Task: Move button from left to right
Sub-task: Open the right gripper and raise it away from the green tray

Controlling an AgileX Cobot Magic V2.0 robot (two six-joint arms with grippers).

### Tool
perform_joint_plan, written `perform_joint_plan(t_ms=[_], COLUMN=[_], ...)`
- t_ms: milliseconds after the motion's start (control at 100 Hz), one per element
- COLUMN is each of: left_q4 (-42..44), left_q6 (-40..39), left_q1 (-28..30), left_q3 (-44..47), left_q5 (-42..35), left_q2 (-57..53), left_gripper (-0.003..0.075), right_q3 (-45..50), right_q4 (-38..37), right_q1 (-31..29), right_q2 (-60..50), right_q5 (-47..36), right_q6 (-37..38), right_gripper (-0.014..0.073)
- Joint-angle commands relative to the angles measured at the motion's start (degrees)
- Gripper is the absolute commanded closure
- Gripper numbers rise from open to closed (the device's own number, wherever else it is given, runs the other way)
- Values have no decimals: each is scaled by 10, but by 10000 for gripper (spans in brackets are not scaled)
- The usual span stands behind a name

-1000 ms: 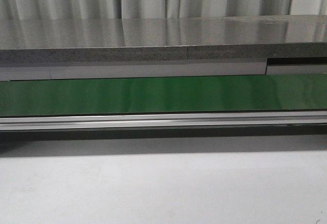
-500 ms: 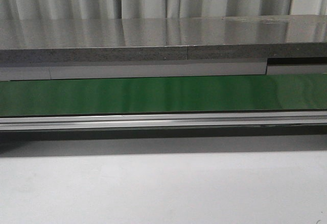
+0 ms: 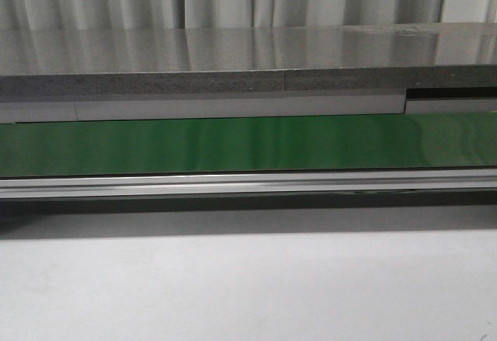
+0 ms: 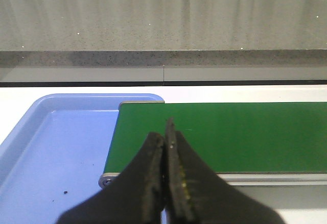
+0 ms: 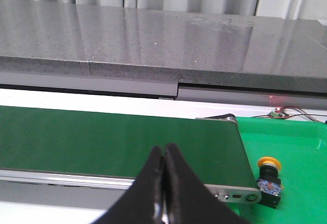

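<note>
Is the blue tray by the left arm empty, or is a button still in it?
Empty as far as shown: the blue tray holds only tiny dark specks. Its near corner is hidden behind the left gripper.

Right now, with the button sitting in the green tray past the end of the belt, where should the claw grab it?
Probably the black body of the button, coming from above: it stands upright, its flat sides suit the fingers, and the round yellow cap would likely slip. The right claw is shut and must open first.
</note>
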Motion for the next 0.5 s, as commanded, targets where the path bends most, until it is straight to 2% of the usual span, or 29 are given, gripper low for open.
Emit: perform_joint_plan(t_ms=[0,490], left_q4=[-3,-3], left_q6=[-2,-2], left_q1=[-5,-5], left_q3=[-16,-16], left_q5=[-47,-47], left_q2=[3,3], left_gripper=[741,741], right_q3=[-14,8], right_q4=[6,5], right_q1=[0,0], right_q2=[6,3], right_q5=[-42,-75], right_q6=[0,5], right_gripper=[660,660])
